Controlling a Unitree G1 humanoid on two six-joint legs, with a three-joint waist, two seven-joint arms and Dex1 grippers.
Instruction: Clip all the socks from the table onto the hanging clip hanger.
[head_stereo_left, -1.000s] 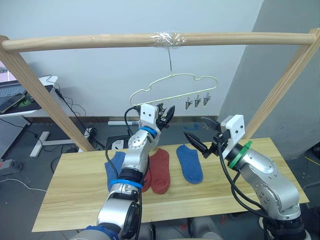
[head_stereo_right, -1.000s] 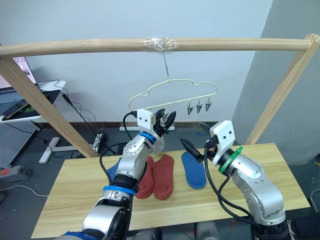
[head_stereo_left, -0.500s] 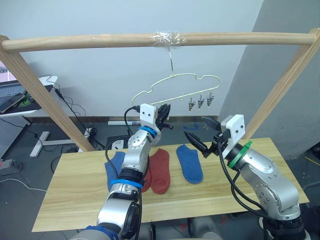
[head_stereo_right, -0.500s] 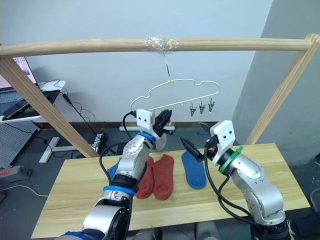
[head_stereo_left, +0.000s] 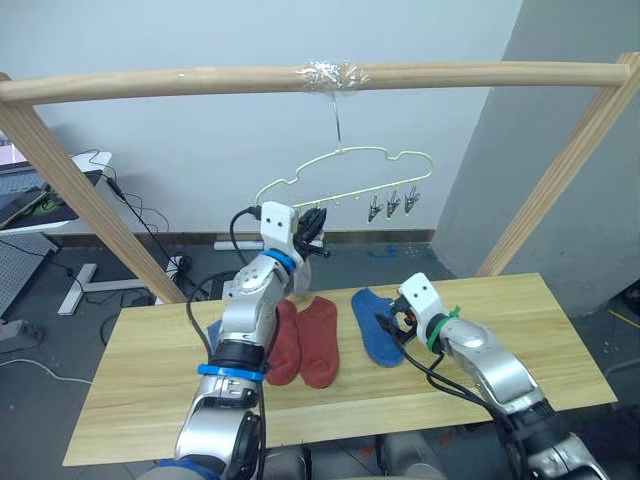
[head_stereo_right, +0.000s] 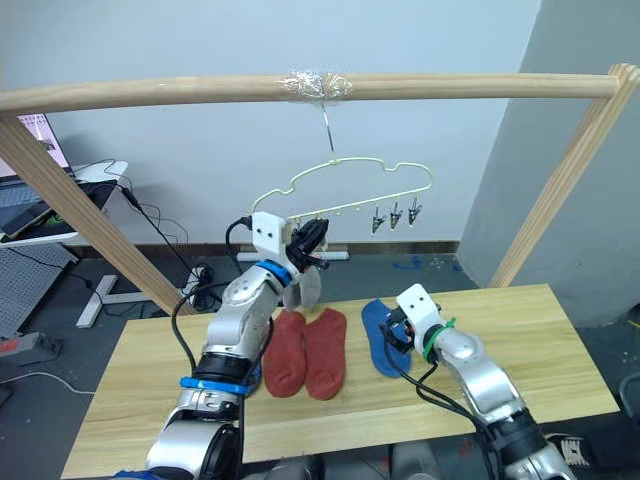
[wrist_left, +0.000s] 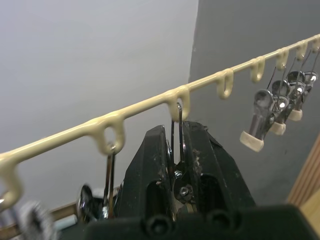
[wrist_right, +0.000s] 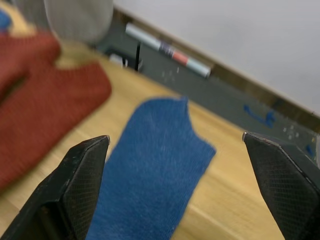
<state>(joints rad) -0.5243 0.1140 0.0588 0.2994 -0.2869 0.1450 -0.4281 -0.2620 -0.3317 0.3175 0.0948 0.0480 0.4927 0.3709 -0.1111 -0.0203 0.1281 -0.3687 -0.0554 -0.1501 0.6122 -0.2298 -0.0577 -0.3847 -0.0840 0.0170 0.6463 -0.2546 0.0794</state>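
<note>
Left gripper pinching a metal clip on the clip hanger; right gripper spread wide above a blue sock.

From the head I see two rust-red socks, that blue one and another blue sock lying on the table, a light grey sock dangling below the left gripper. My left wrist shows the clip's wire between its shut fingers.
</note>
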